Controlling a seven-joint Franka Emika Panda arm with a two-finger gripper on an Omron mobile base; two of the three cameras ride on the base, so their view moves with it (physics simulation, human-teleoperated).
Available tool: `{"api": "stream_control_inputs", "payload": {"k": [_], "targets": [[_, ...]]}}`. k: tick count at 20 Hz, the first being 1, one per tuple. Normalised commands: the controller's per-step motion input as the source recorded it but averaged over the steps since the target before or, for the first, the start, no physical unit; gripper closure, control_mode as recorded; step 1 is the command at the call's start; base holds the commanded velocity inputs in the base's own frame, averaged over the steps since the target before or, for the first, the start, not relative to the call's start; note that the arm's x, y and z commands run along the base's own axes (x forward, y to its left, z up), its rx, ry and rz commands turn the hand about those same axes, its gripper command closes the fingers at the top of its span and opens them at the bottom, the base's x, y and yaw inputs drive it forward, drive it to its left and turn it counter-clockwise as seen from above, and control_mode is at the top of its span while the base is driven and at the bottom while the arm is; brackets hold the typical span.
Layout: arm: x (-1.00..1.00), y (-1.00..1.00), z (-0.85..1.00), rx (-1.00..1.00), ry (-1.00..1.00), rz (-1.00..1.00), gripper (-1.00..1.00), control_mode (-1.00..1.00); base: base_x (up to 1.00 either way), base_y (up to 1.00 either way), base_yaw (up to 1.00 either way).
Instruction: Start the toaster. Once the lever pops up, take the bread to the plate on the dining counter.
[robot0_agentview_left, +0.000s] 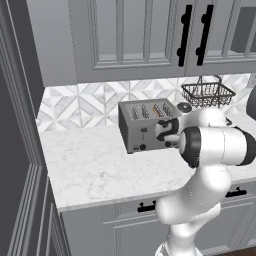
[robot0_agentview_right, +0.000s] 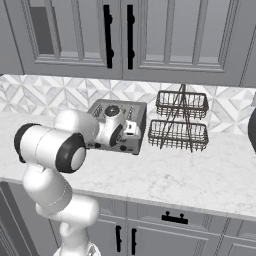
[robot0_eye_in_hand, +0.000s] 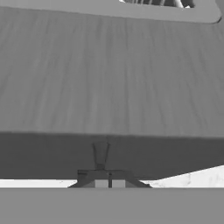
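The boxy grey toaster (robot0_agentview_left: 142, 125) stands on the marble worktop (robot0_agentview_left: 90, 165) against the tiled wall, its front with a slider lever and dark knobs facing me. A thin tan sliver, likely the bread (robot0_agentview_left: 158, 110), shows in one of its right-hand slots. My hand is pressed up to the right half of the toaster's front (robot0_agentview_right: 135, 137). In the hand view the gripper (robot0_eye_in_hand: 109, 183) is shut, its tips together right against the toaster's grey metal wall (robot0_eye_in_hand: 109, 78), just below a narrow dark slider track (robot0_eye_in_hand: 100, 154). The plate and the dining counter are out of view.
A two-tier dark wire basket rack (robot0_agentview_right: 180, 120) stands just right of the toaster, also seen as the basket (robot0_agentview_left: 207, 93). A dark rounded object (robot0_agentview_right: 252, 129) sits at the far right edge. Wall cupboards (robot0_agentview_left: 130, 35) hang above. Bare worktop lies left of the toaster.
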Motion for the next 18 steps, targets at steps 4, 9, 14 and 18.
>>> {"api": "stream_control_inputs", "payload": {"k": [4, 9, 14, 18], "targets": [[0.00, 0.00, -0.69, -0.01, -0.06, 0.00, 1.00, -1.00, 0.00, 0.00, 0.00], [0.00, 0.00, -0.26, 0.00, -0.03, 0.00, 1.00, -1.00, 0.00, 0.00, 0.00], [-0.25, 0.00, 0.53, 0.05, -0.05, 0.00, 1.00, -1.00, 0.00, 0.00, 0.00], [-0.45, -0.08, 0.77, 0.08, -0.04, -0.02, 1.00, -1.00, 0.00, 0.00, 0.00]]}}
